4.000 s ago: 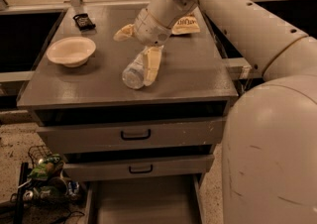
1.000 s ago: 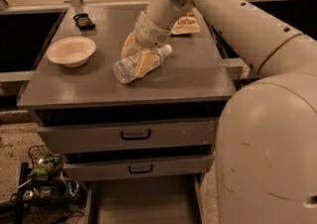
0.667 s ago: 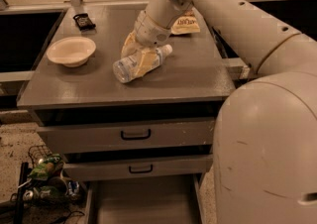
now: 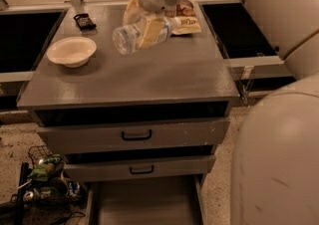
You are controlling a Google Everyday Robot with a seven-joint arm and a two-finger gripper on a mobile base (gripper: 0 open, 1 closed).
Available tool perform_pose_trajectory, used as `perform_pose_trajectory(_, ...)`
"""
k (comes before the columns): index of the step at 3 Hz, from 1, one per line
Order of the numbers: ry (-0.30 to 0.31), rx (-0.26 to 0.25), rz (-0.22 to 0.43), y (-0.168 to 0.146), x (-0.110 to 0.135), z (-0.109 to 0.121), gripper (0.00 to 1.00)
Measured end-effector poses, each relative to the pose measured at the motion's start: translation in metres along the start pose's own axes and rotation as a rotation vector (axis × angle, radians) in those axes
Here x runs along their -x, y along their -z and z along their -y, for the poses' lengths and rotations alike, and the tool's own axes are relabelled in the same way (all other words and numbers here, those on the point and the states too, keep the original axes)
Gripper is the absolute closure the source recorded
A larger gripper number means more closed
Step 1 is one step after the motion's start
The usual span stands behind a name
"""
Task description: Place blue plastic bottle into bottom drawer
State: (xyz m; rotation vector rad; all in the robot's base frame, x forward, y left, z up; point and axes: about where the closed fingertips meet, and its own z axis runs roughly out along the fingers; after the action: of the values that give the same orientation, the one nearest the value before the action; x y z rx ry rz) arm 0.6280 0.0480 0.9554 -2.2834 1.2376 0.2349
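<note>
**Stage:** grasp made, delivery outstanding.

- **Held:** end effector point(image 4: 151, 26), above the worktop point(image 4: 149, 77), is clamped on 1 blue plastic bottle point(image 4: 128, 37). The bottle lies sideways, base to its left.
- **Target:** 1 bottom drawer point(image 4: 144, 204), open, well below it.
- **Also:** 2 shut upper drawers point(image 4: 134, 137) below; 1 bowl point(image 4: 72, 51) to the left; 1 snack bag point(image 4: 187, 20) just right.

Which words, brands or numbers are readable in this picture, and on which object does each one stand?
Print on the brown snack bag: too blurred to read.
Label of the clear ribbed blue plastic bottle, held by the end effector over the grey cabinet top: too blurred to read.
No other text is visible.
</note>
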Motion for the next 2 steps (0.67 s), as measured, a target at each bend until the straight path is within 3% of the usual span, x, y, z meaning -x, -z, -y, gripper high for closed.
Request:
perform_pose_trajectory(1,0.025,-0.054,-0.012,0.044,0.024,-0.003,1.0)
perform_pose_trajectory(2,0.016,-0.077,-0.006,0.077,0.048,-0.022,1.0)
